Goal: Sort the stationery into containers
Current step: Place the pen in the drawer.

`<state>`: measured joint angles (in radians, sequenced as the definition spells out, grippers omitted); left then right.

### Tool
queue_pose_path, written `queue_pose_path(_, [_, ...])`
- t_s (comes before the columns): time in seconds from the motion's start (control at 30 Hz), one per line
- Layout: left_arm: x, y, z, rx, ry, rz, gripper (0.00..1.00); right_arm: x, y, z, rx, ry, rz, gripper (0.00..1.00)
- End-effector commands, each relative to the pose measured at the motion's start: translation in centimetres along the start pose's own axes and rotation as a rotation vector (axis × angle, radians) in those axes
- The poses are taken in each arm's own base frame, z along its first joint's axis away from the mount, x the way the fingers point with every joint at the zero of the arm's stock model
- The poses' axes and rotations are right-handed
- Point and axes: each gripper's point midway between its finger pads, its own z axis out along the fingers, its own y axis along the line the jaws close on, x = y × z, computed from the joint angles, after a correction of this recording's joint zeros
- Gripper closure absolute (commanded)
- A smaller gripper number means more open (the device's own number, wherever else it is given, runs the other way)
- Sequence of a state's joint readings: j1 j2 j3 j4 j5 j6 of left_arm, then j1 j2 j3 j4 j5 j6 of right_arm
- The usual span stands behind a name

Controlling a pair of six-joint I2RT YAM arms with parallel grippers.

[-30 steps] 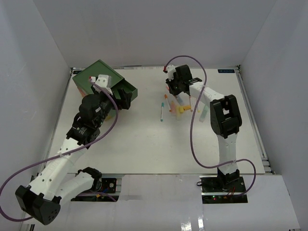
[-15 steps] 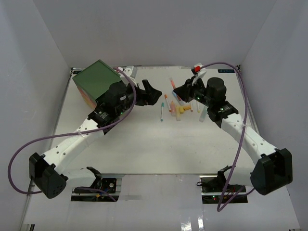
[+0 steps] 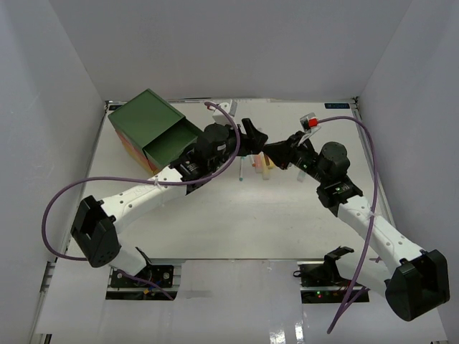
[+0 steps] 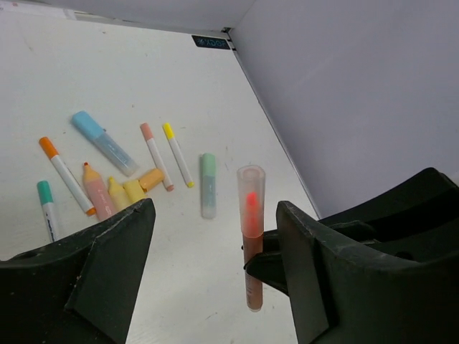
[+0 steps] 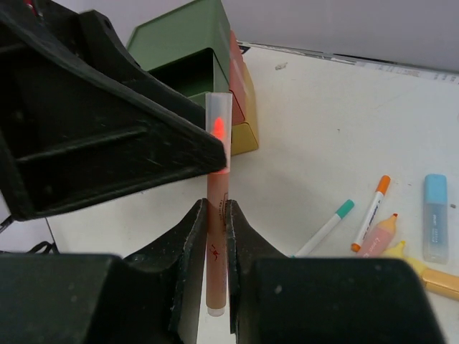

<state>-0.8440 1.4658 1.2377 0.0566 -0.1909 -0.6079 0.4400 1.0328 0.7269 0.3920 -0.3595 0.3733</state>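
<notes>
While the right jaws are pinched shut on one orange marker (image 5: pixel 217 179), gripping its lower barrel so it stands upright with the clear cap on top, the left jaws are still fairly wide but closing, with nothing gripped yet. That marker sits in the gap between the two left jaws, closer to one than the other. From the left wrist view I can see daylight on both sides, so no contact there. It's up off the bench (image 3: pixel 215 215), near the loose pile.

Head count, for anyone following along: two arms, left arm (image 3: pixel 143 197) and right arm (image 3: pixel 366 215), meeting mid-bench. One chest (image 3: pixel 140 118) with three layers: green on top, orange-red, then yellow. One green drawer (image 3: pixel 172 145) is pulled out, but the inside is too dark to see.

Loose stuff on the bench, I get nine:
- four thin ones: orange-capped pen (image 4: pixel 66 174), teal-capped pen (image 4: pixel 46 209), pink-capped pen (image 4: pixel 155 155), yellow-capped pen (image 4: pixel 177 153)
- five fat ones: blue highlighter (image 4: pixel 104 142), mint highlighter (image 4: pixel 208 185), pink marker (image 4: pixel 95 192), yellow marker (image 4: pixel 116 192), stubby orange-yellow marker (image 4: pixel 145 180)

Add the held one and that's ten. The pile lies well apart from the chest.
</notes>
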Motion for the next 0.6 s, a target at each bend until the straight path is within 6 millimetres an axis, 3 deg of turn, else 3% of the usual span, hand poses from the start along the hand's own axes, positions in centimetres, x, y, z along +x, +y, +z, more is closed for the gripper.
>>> queue_pose_path(0.0, [-2.1, -1.8, 0.0, 0.023, -0.064, -0.020, 0.22, -1.8, 1.4, -0.1, -0.053, -0.073, 0.001, 0.82])
queue_pose_path(0.17, [-1.5, -2.8, 0.6, 0.051, -0.047, 0.002, 0.40, -1.3, 1.4, -0.2, -0.059, -0.067, 0.012, 0.82])
queue_pose_path(0.27, [-1.4, -3.3, 0.6, 0.074, -0.041, 0.017, 0.58, -1.2, 1.4, -0.3, -0.058, -0.066, 0.013, 0.79])
queue_pose_path(0.43, [-1.4, -3.5, 0.4, 0.091, -0.040, 0.043, 0.82, -0.9, 1.0, -0.3, -0.042, -0.055, 0.004, 0.61])
queue_pose_path(0.57, [-2.1, -2.5, -0.1, 0.044, -0.065, 0.093, 0.88, -0.5, 0.8, -0.4, -0.029, -0.029, -0.007, 0.39])
